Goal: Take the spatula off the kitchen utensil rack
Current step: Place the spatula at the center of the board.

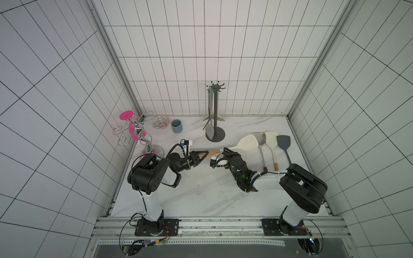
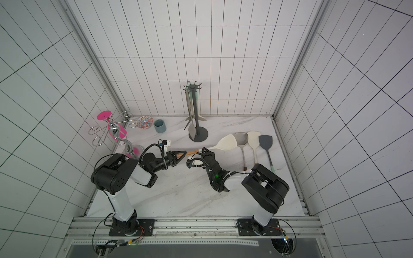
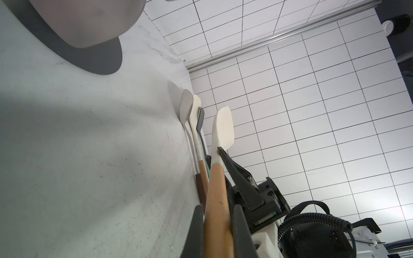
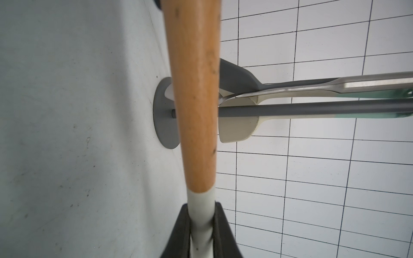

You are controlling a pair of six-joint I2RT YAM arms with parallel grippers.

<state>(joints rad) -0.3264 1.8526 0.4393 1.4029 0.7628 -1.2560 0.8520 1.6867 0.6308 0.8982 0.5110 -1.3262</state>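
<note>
left arm (image 1: 148, 173), right arm (image 1: 268, 182) bent inward, left tool (image 1: 205, 154), right tool (image 1: 224, 149) clamping spatula (image 1: 245, 143) (2 grips)

The whole tabletop (image 1: 201, 196) is viewed from high overhead in both top views, tilted toward the back wall (image 1: 201, 55). At very close range, the spatula (image 3: 218, 189) is sighted lengthwise toward its blade by the left wrist camera, and toward the kitchen utensil rack (image 4: 290, 110) by the right. Its handle is shared by both.
</note>
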